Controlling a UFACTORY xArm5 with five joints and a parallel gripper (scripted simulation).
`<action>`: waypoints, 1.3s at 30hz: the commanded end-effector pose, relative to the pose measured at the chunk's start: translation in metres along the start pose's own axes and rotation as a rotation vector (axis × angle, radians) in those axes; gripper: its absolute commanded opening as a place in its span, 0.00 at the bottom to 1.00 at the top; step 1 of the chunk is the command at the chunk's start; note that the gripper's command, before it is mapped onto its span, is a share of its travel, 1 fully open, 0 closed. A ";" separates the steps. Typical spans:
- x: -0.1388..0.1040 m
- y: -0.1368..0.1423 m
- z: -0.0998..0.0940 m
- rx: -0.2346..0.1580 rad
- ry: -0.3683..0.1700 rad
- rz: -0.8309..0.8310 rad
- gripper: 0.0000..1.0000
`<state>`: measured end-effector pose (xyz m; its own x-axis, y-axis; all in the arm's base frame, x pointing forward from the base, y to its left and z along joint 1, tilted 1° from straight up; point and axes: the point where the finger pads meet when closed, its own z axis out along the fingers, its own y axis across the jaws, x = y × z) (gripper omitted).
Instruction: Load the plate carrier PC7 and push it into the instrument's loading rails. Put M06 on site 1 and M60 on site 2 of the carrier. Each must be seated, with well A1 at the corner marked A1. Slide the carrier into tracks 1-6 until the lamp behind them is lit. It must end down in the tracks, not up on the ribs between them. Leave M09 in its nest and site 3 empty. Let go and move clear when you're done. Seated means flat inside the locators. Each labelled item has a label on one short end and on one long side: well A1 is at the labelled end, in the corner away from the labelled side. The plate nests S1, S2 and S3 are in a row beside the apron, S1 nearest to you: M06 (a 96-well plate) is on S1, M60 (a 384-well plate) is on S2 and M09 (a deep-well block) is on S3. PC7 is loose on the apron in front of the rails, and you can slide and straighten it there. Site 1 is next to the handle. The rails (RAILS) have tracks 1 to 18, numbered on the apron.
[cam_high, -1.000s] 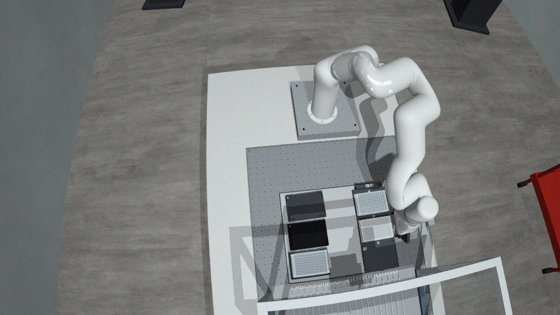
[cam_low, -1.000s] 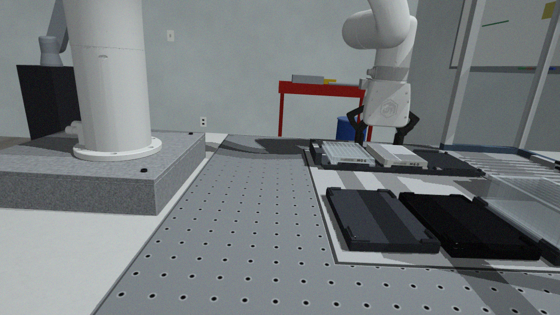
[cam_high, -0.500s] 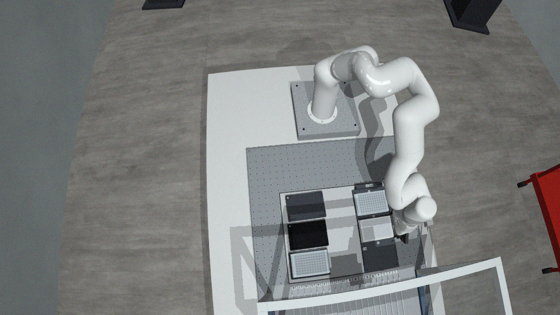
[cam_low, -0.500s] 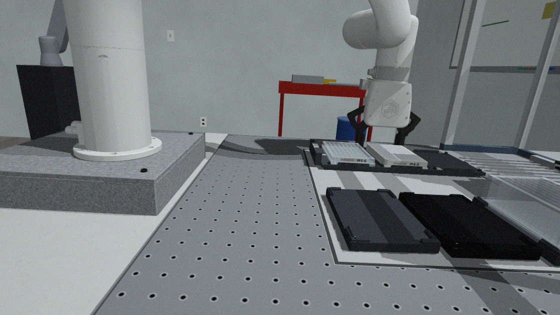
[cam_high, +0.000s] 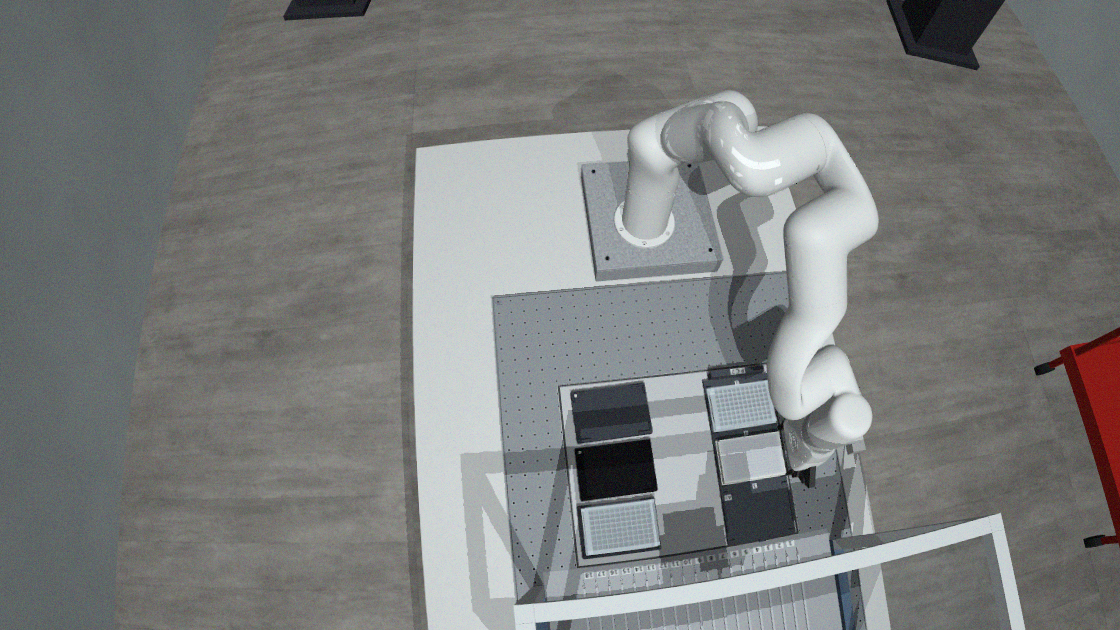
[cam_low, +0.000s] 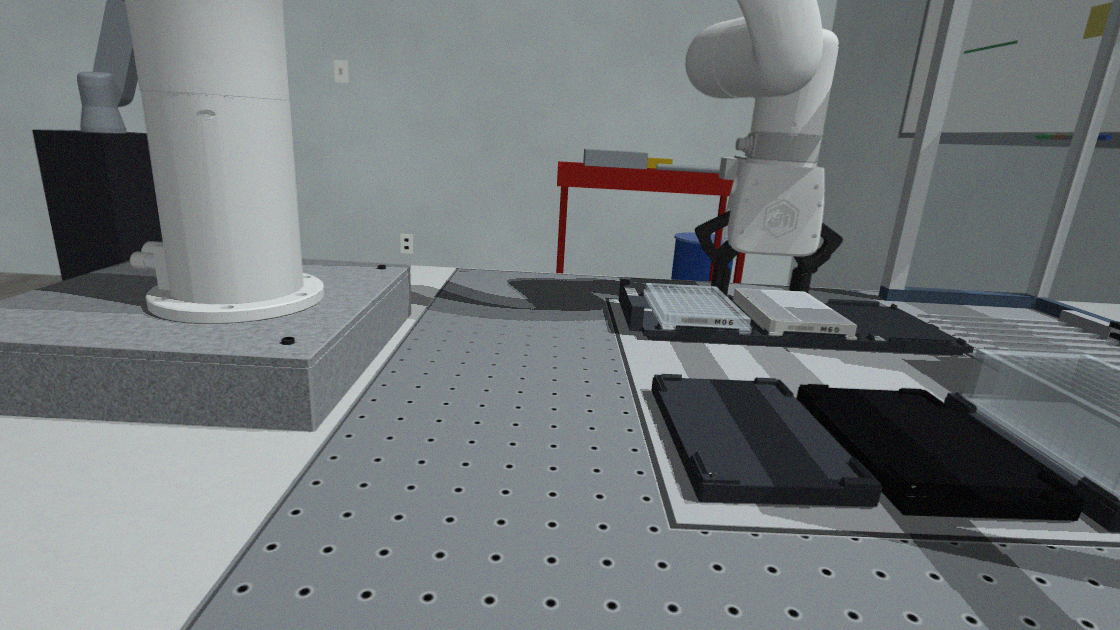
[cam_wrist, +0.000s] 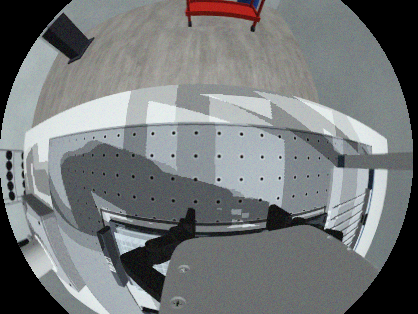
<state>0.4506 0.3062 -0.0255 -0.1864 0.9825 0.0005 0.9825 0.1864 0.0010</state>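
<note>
The carrier PC7 (cam_high: 758, 513) (cam_low: 892, 317) lies on the apron in front of the rails (cam_high: 700, 615) (cam_low: 1018, 325), handle away from them. M06 (cam_high: 741, 405) (cam_low: 693, 305) is on site 1 and M60 (cam_high: 750, 458) (cam_low: 791, 309) on site 2; both look flat, but exact seating cannot be told. Site 3 is empty. My gripper (cam_high: 806, 474) (cam_low: 759, 282) (cam_wrist: 233, 219) is open and empty, low beside the carrier's far long side, near M60 and site 3. M09 (cam_high: 620, 527) (cam_low: 1049, 430) stands in nest S3. The lamp is not seen.
Empty nests S1 (cam_high: 610, 411) (cam_low: 767, 438) and S2 (cam_high: 615, 470) (cam_low: 924, 454) lie across the apron from the carrier. The instrument's white frame (cam_high: 759, 566) rises above the rail entrance. The robot's base block (cam_high: 657, 266) (cam_low: 234, 383) stands behind the perforated plate.
</note>
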 end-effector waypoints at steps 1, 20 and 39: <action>0.000 0.001 -0.002 -0.004 0.001 0.000 1.00; 0.008 0.001 -0.002 -0.003 0.002 0.000 1.00; 0.018 0.001 -0.001 -0.003 0.002 0.000 1.00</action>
<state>0.4475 0.3222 -0.0258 -0.1862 0.9825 0.0002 0.9825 0.1862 0.0005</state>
